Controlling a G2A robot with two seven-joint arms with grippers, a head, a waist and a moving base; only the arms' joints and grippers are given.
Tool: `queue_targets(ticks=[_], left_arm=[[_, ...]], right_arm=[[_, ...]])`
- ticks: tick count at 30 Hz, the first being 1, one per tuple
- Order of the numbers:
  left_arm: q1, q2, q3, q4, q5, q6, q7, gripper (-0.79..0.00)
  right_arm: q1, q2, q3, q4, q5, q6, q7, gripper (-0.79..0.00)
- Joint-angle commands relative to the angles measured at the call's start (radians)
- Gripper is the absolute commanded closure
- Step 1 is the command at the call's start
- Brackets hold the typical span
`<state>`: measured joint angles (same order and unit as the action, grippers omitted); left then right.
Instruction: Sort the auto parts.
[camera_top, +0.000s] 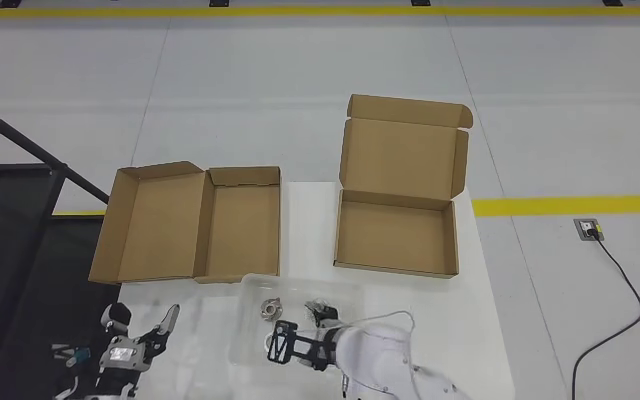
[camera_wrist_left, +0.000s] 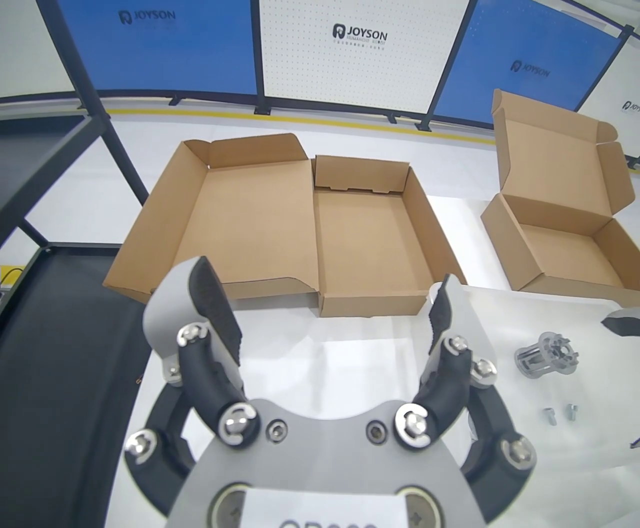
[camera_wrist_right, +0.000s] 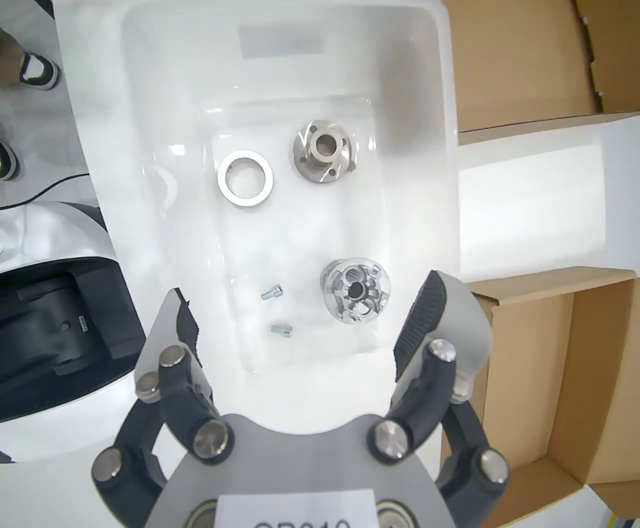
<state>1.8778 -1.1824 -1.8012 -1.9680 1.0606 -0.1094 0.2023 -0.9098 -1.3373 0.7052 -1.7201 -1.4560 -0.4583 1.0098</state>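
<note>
My right gripper (camera_wrist_right: 308, 297), jaws wide and empty, hangs over the clear tray (camera_wrist_right: 280, 65) with the slotted hub (camera_wrist_right: 356, 290) just ahead by one finger, far nearer than my left gripper (camera_wrist_left: 322, 280), equally wide, beside the tray.

you're on an industrial workshop floor, not in a home or office. the pale coated floor (camera_top: 300, 90) carries painted yellow lines (camera_top: 560, 206), and a floor socket (camera_top: 588, 230) has a black cable (camera_top: 577, 385) running from it. blue and white perforated partition panels (camera_wrist_left: 350, 65) on black frames wall off the bay, with a black metal rack (camera_wrist_left: 65, 380) off the table's left edge. the white table (camera_top: 470, 320) holds open cardboard boxes (camera_top: 395, 238) along its far edge and a clear tray (camera_wrist_right: 160, 165) of machined metal parts (camera_wrist_right: 325, 150) near its front edge.
</note>
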Motion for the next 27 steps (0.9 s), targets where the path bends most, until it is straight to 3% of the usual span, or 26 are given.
queue_targets(ticks=[1, 20, 22, 24, 27], left_arm=[[0.002, -0.001, -0.001, -0.001, 0.001, 0.0, -0.002, -0.785], [0.002, -0.001, -0.001, -0.001, 0.001, 0.0, -0.002, -0.785], [0.002, -0.001, -0.001, -0.001, 0.001, 0.0, -0.002, -0.785], [0.002, -0.001, -0.001, -0.001, 0.001, 0.0, -0.002, -0.785], [0.002, -0.001, -0.001, -0.001, 0.001, 0.0, -0.002, -0.785]], right_arm=[[0.03, -0.014, -0.019, 0.05, 0.014, 0.035, 0.025, -0.785], [0.134, -0.08, -0.053, 0.274, 0.084, 0.121, 0.03, -0.785], [0.144, -0.086, -0.053, 0.294, 0.086, 0.125, 0.026, -0.733], [0.151, -0.091, -0.055, 0.316, 0.088, 0.131, 0.025, -0.434], [0.163, -0.099, -0.057, 0.339, 0.094, 0.13, 0.021, -0.289]])
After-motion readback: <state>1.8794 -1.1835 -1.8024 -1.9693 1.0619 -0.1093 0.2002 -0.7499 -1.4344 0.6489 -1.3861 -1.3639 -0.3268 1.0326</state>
